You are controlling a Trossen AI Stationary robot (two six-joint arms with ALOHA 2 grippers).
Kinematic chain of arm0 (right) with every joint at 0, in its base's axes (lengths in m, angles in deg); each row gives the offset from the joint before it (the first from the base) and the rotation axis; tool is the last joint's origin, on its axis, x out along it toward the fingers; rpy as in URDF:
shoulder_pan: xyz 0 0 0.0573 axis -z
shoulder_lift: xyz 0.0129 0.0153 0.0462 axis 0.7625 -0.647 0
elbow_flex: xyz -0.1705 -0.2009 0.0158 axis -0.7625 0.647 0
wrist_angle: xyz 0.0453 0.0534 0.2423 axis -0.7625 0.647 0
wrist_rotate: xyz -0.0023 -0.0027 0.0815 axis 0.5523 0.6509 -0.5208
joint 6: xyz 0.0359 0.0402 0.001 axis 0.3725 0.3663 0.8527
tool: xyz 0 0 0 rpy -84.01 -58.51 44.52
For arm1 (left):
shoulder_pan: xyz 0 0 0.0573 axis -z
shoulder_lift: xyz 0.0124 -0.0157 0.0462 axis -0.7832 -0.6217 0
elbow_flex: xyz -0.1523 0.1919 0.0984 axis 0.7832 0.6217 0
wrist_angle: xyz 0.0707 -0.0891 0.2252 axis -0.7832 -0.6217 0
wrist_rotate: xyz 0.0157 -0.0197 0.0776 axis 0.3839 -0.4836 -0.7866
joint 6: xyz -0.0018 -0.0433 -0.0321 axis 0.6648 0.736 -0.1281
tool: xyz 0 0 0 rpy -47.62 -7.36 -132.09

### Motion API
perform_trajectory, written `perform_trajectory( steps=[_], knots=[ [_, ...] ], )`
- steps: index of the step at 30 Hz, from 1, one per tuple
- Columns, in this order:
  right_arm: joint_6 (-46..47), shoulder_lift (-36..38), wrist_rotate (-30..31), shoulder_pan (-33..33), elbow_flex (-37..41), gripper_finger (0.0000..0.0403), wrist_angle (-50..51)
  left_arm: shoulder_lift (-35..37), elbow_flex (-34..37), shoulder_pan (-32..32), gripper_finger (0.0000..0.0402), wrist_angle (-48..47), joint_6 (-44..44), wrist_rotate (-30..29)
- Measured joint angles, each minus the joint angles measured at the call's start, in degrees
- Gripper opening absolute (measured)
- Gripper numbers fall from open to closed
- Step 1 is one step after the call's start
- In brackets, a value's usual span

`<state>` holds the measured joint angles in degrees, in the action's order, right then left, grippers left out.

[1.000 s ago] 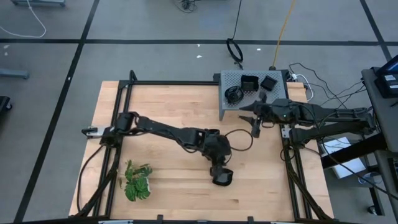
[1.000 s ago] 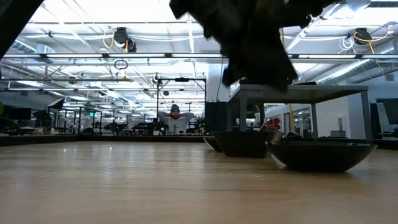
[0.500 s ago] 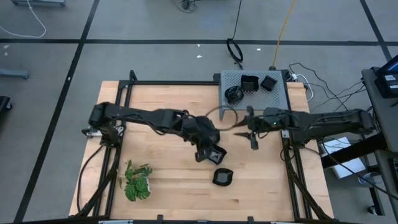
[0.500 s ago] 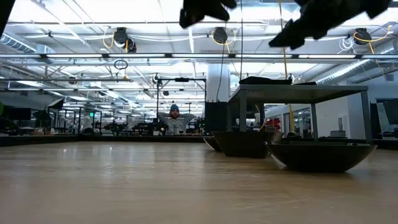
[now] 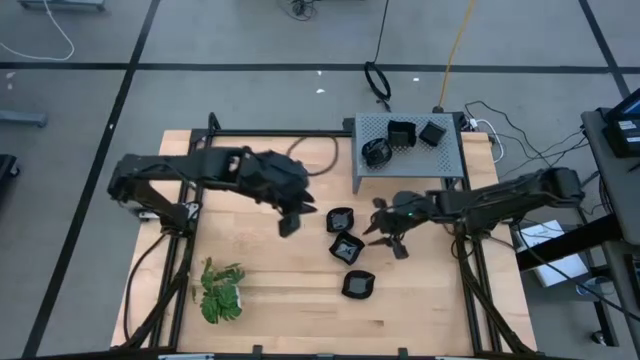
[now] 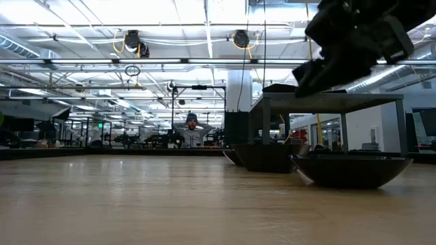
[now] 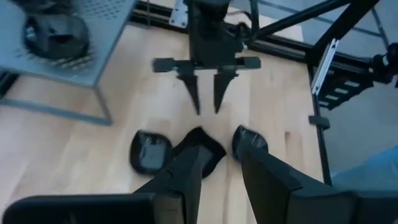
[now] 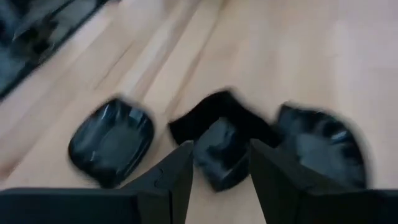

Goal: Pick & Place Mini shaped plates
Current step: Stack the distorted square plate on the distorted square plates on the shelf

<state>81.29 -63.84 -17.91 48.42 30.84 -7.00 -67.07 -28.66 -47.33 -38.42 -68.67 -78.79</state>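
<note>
On the desk's right half, three plates lie in a loose cluster: one (image 5: 340, 218) nearest the box, a square one (image 5: 346, 246) just below it, and a third (image 5: 358, 285) closer to the front edge. The first two touch and only the third sits apart, so it alone gets its own patch of wood where a tool can come down on it without knocking a neighbour.

More plates (image 5: 401, 133) wait on top of the grey perforated box (image 5: 450, 152) at the back right corner, so I judge that as the supply and the open wood as the drop zone.

The right tool (image 5: 388, 238) hangs just beside the square plate, fingers apart with nothing between them. Its wrist view looks straight down past the fingers onto that plate, so it seems either freshly emptied or lining up. The left tool (image 5: 288, 222) is lifted off the desk toward the middle, to the left of the cluster, jaws apart and empty too; it keeps clear so the right arm has room.

A green plant (image 5: 220, 292) sits at the front left corner, well apart from the work. Far behind the desk a person (image 6: 191, 129) sits with hands behind the head, not involved.
</note>
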Motion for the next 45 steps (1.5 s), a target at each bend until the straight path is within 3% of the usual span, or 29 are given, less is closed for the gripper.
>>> perform_trajectory(
  steps=[3,8,12,17,20,26,32,38,45],
  knots=[
    [-3.8,-3.7,-3.1,-0.6,0.0,0.0141,0.0,3.3,0.0,-0.7,0.0115,-4.4,-0.2,-0.6],
    [-15.9,-8.2,-2.8,-3.3,0.0,0.0141,-0.6,8.7,0.0,-1.7,0.0115,-14.2,-0.3,-2.4],
    [-21.9,-11.9,2.4,-5.7,-1.1,0.0141,-1.0,12.7,0.0,-2.3,0.0115,-17.1,0.7,-1.9],
    [-23.0,-17.4,5.0,-6.9,-4.2,0.0141,-2.9,17.3,0.0,-2.3,0.0115,-18.2,-0.7,-1.4],
    [-20.0,-20.4,5.0,-7.1,-5.7,0.0141,-3.7,20.4,0.0,-2.3,0.0115,-20.2,3.3,-1.4],
    [-19.1,-23.2,6.6,-7.1,-6.1,0.0141,-3.6,27.0,0.0,-0.1,0.0115,-21.5,6.6,-13.8],
    [-17.6,-24.5,10.7,-7.1,-6.1,0.0141,-4.3,33.8,0.8,3.9,0.0115,-16.8,1.3,-18.2],
    [-17.5,-24.7,10.7,-7.1,-6.1,0.0140,-5.0,41.2,9.7,6.5,0.0115,-9.9,-0.1,-20.7],
    [-14.4,-24.7,11.0,-7.1,-6.1,0.0093,-4.8,52.9,32.2,8.2,0.0115,10.3,-3.5,-22.1]
  ],
)
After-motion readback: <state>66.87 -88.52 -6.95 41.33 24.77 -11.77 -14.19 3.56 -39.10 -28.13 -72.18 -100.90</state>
